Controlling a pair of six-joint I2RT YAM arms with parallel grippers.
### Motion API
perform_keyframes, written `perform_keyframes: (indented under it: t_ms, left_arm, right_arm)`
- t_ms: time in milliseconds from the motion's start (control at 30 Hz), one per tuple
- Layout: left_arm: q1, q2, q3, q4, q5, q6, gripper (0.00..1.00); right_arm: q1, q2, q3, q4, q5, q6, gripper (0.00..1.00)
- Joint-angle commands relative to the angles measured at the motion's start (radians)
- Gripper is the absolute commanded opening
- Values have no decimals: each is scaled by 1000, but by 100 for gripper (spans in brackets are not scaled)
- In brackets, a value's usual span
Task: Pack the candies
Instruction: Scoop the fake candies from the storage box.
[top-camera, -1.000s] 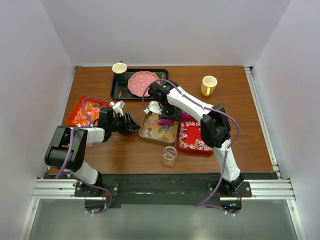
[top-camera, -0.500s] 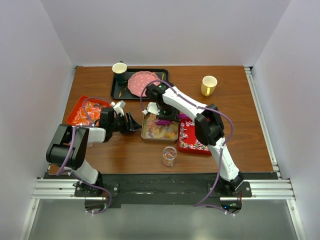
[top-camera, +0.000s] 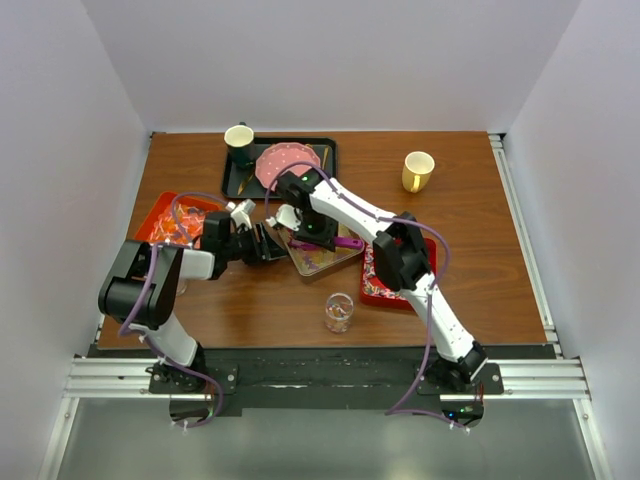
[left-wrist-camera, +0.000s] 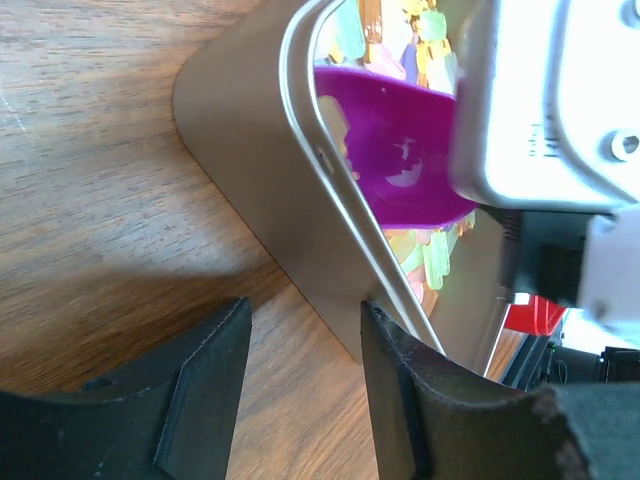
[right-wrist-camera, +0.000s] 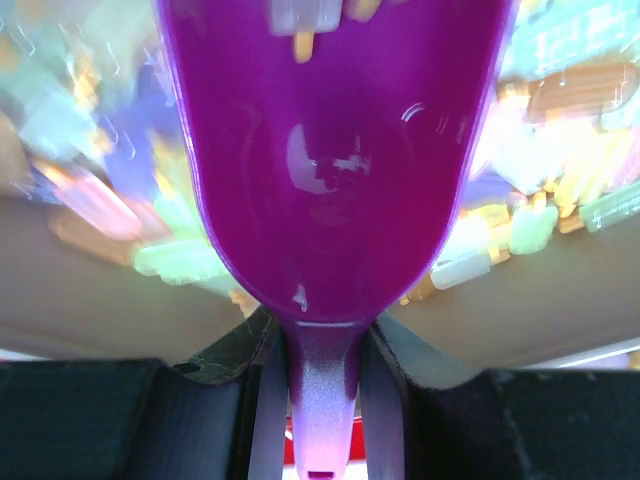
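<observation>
Pastel sugared gummies (top-camera: 318, 257) fill a metal tray (top-camera: 296, 258) that sits turned at an angle. My right gripper (top-camera: 322, 235) is shut on the handle of a purple scoop (top-camera: 346, 241), whose bowl (right-wrist-camera: 330, 150) lies among the gummies (right-wrist-camera: 520, 220); the gripper (right-wrist-camera: 325, 370) clamps the handle. My left gripper (top-camera: 270, 243) is open at the tray's left corner. In the left wrist view its jaws (left-wrist-camera: 305, 320) stand apart over bare wood, and the right finger (left-wrist-camera: 400, 380) touches the tray wall (left-wrist-camera: 250, 130). The scoop (left-wrist-camera: 400, 150) also shows there.
A red tray of orange-red wrapped candies (top-camera: 170, 220) is at the left. A red tray of swirled candies (top-camera: 385, 285) is at the right, partly under the right arm. A glass cup (top-camera: 339, 312) holds some candies. A black tray (top-camera: 232, 180) carries a pink plate (top-camera: 283, 163) and dark mug (top-camera: 239, 141). A yellow mug (top-camera: 418, 170) stands at the back right.
The right gripper has swept left with the scoop, and the metal tray has slid left and turned. The left gripper has come up against the tray's corner.
</observation>
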Motion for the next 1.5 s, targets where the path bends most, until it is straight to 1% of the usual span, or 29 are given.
perform_keyframes:
  t_ms: [0,167,400,500,533,567,633,800,900,1067,1200,1233,1267,1300,1333,1367,1400,1433,1467]
  left_arm:
    - [-21,33,26,-17,24,-5,53]
    - [-20,36,38,-46,21,16,53]
    - [-1,35,76,-107,63,52,53]
    - [29,24,93,-153,92,79,53]
    - [39,15,95,-176,96,87,53]
    - [49,10,95,-184,104,102,53]
    - [82,-2,95,-213,119,118,53]
    - [144,-45,98,-273,162,156,53]
    - [163,-77,113,-325,196,182,53]
    - [171,-129,145,-388,257,213,52]
    - [172,-165,178,-425,316,242,54]
    - [172,-178,190,-430,325,259,54]
    - [172,-188,195,-430,340,268,54]
    - [172,-201,199,-468,345,277,55]
    - [172,-208,208,-477,349,294,55]
    - [172,-214,211,-480,372,308,56]
    - [172,-220,219,-485,374,320,56]
    - [172,-240,234,-508,363,358,56]
    - [172,-250,242,-520,322,378,57]
  right_arm:
    - [22,48,80,-192,-103,6,0]
    - [25,74,132,-177,-112,-5,0]
    - [-9,59,176,-152,-264,-24,0]
    - [-21,-16,103,-73,-301,-45,0]
    - [-22,-57,50,-53,-310,-53,0]
    - [-27,-76,22,-11,-316,-56,0]
    - [-36,-104,-36,18,-340,-70,0]
    - [-75,-150,-93,67,-391,-74,0]
    - [-91,-189,-153,115,-413,-90,0]
    - [-110,-268,-260,211,-409,-119,0]
    - [-133,-369,-395,300,-442,-131,0]
    - [-141,-395,-423,346,-486,-134,0]
    - [-151,-421,-454,377,-497,-133,0]
    - [-156,-450,-533,417,-514,-136,0]
    - [-159,-526,-581,514,-526,-136,0]
    - [-164,-562,-628,562,-523,-133,0]
    - [-162,-596,-693,596,-520,-136,0]
    - [-164,-633,-702,598,-517,-143,0]
    - [-164,-647,-701,568,-521,-160,0]
